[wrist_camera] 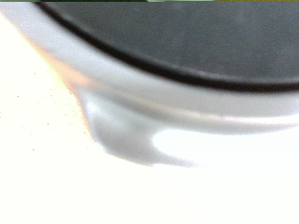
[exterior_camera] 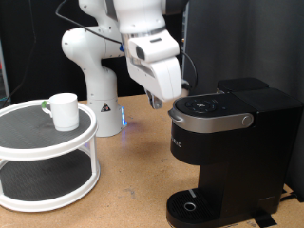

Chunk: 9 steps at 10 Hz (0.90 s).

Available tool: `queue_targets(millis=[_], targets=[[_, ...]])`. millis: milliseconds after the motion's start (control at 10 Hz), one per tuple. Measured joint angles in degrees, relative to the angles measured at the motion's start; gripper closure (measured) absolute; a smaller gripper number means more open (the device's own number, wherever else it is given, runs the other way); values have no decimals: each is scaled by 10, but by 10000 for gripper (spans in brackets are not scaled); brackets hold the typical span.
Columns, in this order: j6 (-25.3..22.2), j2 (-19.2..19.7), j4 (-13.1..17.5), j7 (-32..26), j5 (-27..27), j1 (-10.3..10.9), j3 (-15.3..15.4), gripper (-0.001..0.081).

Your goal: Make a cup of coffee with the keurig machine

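Closest to my exterior camera is the round drip base [exterior_camera: 193, 206] of the keurig machine [exterior_camera: 228, 152], sitting on the tabletop [exterior_camera: 128, 185] at the view's bottom right. The black machine rises behind it, its lid carrying small round buttons and a silver-grey handle [exterior_camera: 223, 121] wrapping the front edge.

The arm [exterior_camera: 128, 24] comes down from the top of the exterior view, its white wrist tilted toward the exterior view's right, so the hand [exterior_camera: 161, 98] hangs just at the lid's left corner, very near or touching it; I cannot tell which. Its fingertips show against the tan tabletop just left of the machine, but I cannot tell whether the hand is spread or clenched, and I see nothing between the fingers.

My wrist view is blurred at close range: a curved silver-grey band [wrist_camera: 177, 103] bordering a dark surface [wrist_camera: 187, 37].

The cup [exterior_camera: 64, 111] stands upright on the top tier of a white two-tier stand [exterior_camera: 43, 161] at the exterior view's left, well apart from the machine.
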Motion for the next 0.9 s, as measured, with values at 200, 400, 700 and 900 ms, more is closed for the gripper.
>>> queue_targets(millis=[200,400,700,900], targets=[[-25,-29,5,-2,10,0,-10,802],[-55,-45,18,0,18,0,-13,802],[-52,-52,9,-17,26,0,-18,802],[-72,-83,-5,-46,62,-1,-40,802]])
